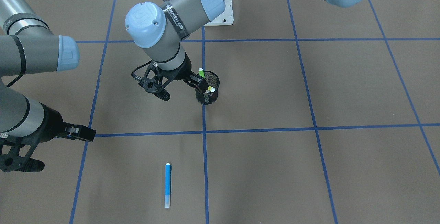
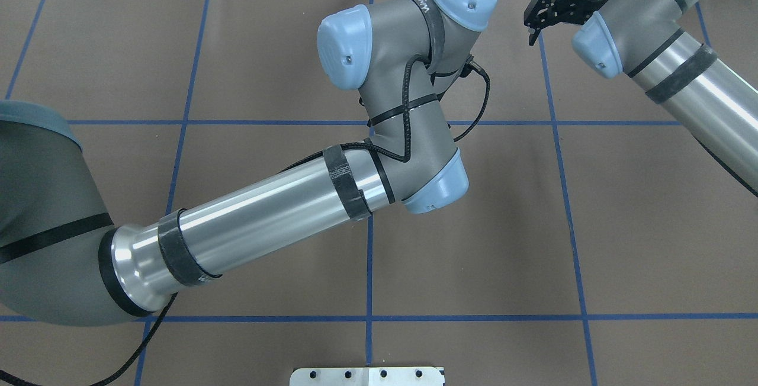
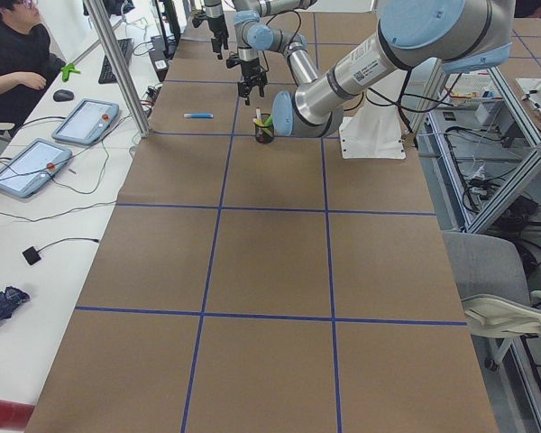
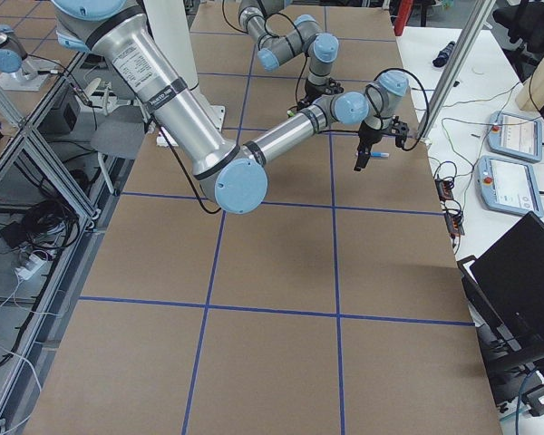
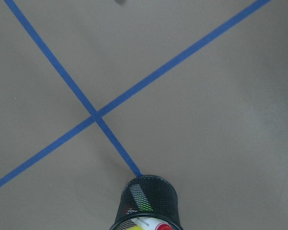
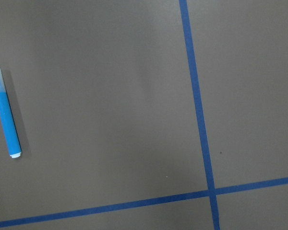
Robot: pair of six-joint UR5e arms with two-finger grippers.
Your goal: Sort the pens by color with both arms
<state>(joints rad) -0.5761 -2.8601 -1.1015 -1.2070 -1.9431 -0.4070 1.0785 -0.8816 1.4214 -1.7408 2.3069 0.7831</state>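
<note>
Starting with the front-facing view, the left gripper [image 1: 202, 84] has its fingertips at the mouth of the black mesh cup [image 1: 209, 97]. A green pen [image 1: 201, 73] stands out of the cup at its 11 o'clock rim. A yellow pen [image 1: 209, 89] leans toward 3 o'clock. The fingers are spread, not pinching a pen. The blue pen [image 1: 167, 184] lies flat on the table at about 7 o'clock from the cup, its length running 12 to 6. The right gripper [image 1: 86, 133] hangs at the pen's 10 o'clock, well apart from it, with nothing in it; its finger gap does not show.

From overhead, the left arm hides the cup and its own gripper. The right gripper sits at 1 o'clock in the view, too small to read.

The two side views show the cup and the blue pen only as small shapes, and I judge no grip from them.

Through the left wrist camera, the cup's rim sits at 6 o'clock, with a yellow end and the red-ended pen [image 5: 164, 226] showing inside.

Through the right wrist camera, the blue pen lies at 9 o'clock, its pale cap toward 12.

These pens look light, stiff and smooth-barrelled, so they are likely to roll or slip. The blue one is best pinched across mid-barrel. Those in the cup should be taken by their upper ends and drawn straight up, because the cup looks light enough to tip.
</note>
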